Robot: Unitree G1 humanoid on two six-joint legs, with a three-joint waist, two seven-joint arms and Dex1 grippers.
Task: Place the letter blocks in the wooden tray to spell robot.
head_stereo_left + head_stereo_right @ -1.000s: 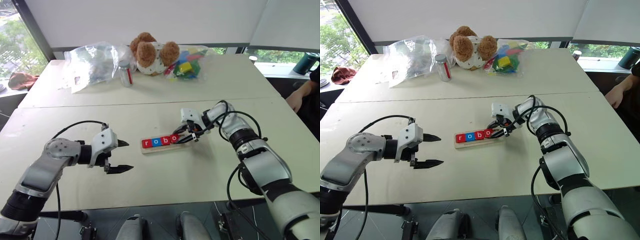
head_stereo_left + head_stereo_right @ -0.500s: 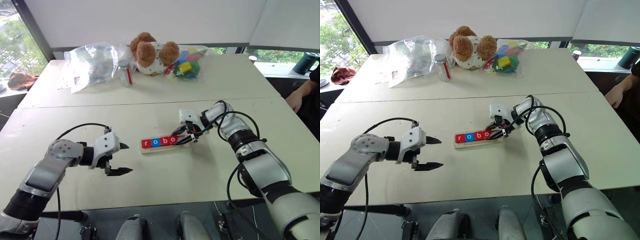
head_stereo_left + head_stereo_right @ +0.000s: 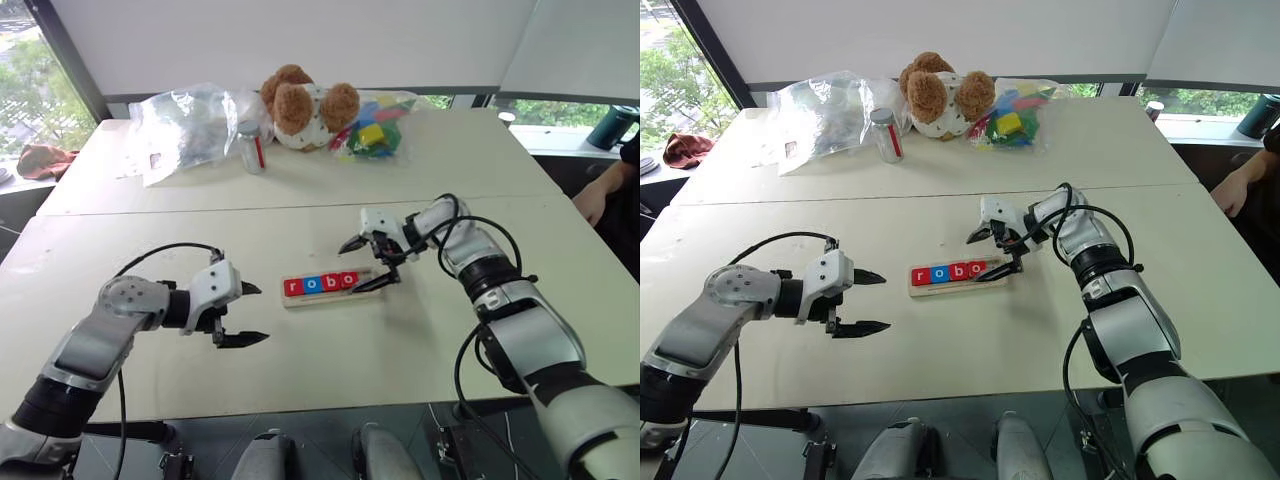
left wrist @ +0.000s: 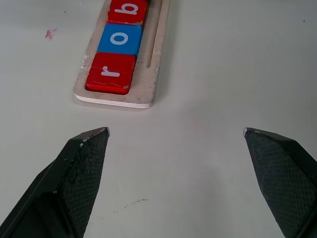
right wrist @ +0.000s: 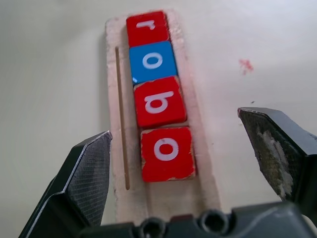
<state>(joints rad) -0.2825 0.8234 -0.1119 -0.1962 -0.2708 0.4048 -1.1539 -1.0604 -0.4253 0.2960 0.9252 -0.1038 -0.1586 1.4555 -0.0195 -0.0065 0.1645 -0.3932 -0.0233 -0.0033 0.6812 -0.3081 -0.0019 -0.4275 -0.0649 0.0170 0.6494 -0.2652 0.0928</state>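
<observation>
Wooden tray [image 3: 331,288] lying flat near the middle of the pale tabletop [image 3: 400,340], long axis running across the head view. Four letter blocks seated in a row inside it, reading r, o, b, o from the robot's left: red "r" block [image 5: 147,28], blue "o" block [image 5: 152,61], red "b" block [image 5: 159,101], red "o" block [image 5: 167,153], each touching its neighbour. Slot at the tray's right end bare, pale wood exposed just past the red "o" block. Thin groove running along one long side of the tray beside the row.

Right gripper [image 3: 366,263] poised over the tray's right end, fingers [image 5: 87,178] spread wide and released, one on either side of the tray, grasping nothing, apart from the blocks. Left gripper [image 3: 246,313] hovering over bare tabletop to the left of the tray, fingers [image 4: 81,173] likewise spread wide and empty, tips pointing toward the "r" end.

Along the far edge of the tabletop: crumpled clear plastic bag [image 3: 185,125], small jar [image 3: 250,147], brown teddy bear [image 3: 303,105], bagged multicoloured toy blocks [image 3: 372,128]. Person's hand [image 3: 590,200] at the right edge.
</observation>
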